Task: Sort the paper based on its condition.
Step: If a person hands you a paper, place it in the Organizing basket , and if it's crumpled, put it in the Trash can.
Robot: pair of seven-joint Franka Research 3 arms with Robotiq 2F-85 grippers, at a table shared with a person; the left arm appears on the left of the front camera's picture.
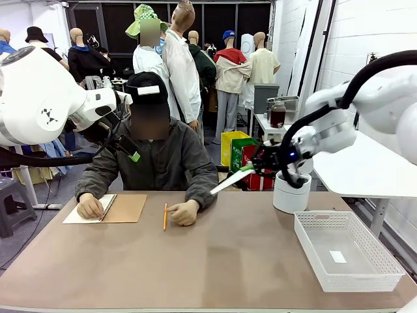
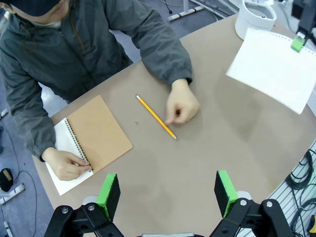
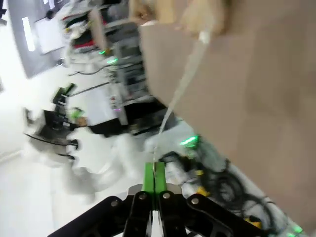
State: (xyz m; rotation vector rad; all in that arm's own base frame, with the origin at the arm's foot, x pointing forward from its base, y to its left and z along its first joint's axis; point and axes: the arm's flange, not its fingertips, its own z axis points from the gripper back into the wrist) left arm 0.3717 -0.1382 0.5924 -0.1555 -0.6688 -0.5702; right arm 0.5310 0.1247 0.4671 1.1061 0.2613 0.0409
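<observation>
The paper [image 1: 229, 182] is a flat white sheet held in the air above the table's far right part, near the person's hand. My right gripper [image 1: 253, 165] is shut on its edge. The left wrist view has the same paper [image 2: 274, 67] lying level over the table, with the right gripper's green pad on its far edge. Edge-on in the right wrist view, the paper [image 3: 180, 89] runs away from my right gripper [image 3: 154, 178], whose green pads press together on it. My left gripper [image 2: 167, 194] hangs open and empty high above the table, up at the left in the front view [image 1: 125, 147].
A person sits at the far side, one hand on a brown-covered spiral notebook [image 1: 108, 208], the other beside a yellow pencil [image 1: 165, 216]. A white round bin [image 1: 290, 193] stands at the far right, and a white mesh tray [image 1: 382, 260] lies at the near right.
</observation>
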